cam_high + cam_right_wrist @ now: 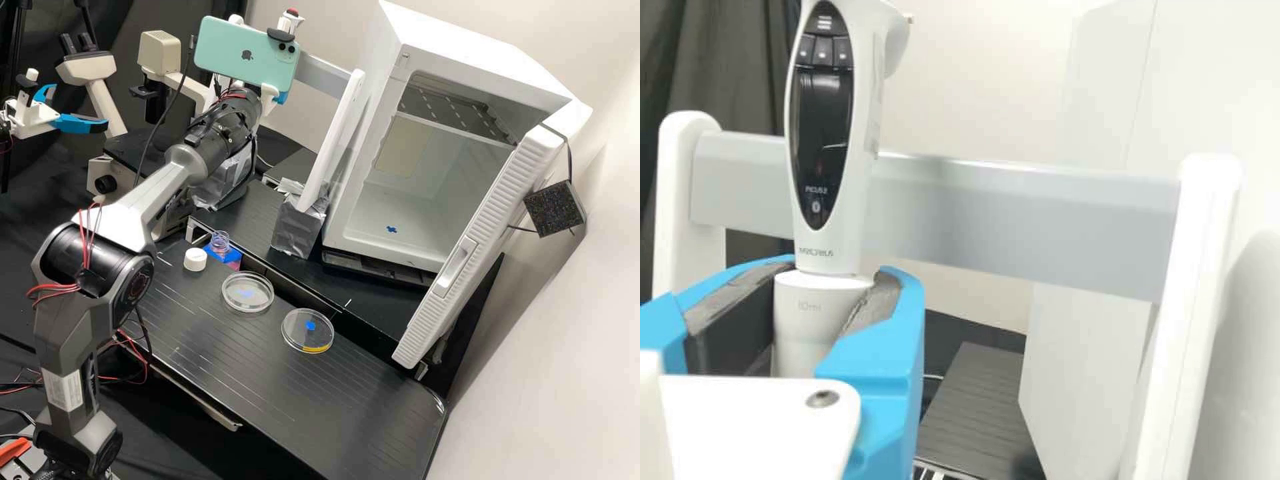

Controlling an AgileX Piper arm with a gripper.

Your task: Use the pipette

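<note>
I have the pipette in the claw, the blue fingers pinching it around the pale collar just under its screen section. What I care about now is its long axis: it stands close to upright, crosswise to the direction the claw points, with the screen and the finger hook rising above the grip. It runs roughly in line with the white posts of the rack, and the grey crossbar passes just beyond the claw, behind the pipette. Whether the body touches that bar, I cannot tell.

From the high view, my work lies below the claw and back on the camera's side: the open bottle, its white cap set down beside it on the table, then the two petri dishes side by side a little farther along. The bottle looks like the first stop, as I read it, so the coming move is to draw away from the crossbar and bring the claw over and down.

I would keep that axis plumb all the way. The grip is on one short stretch, with a long body above, so I'd expect a knock of the hook against the rack to swing it inside the fingers, and a tilted pipette could miss the bottle's neck or tip it.
</note>
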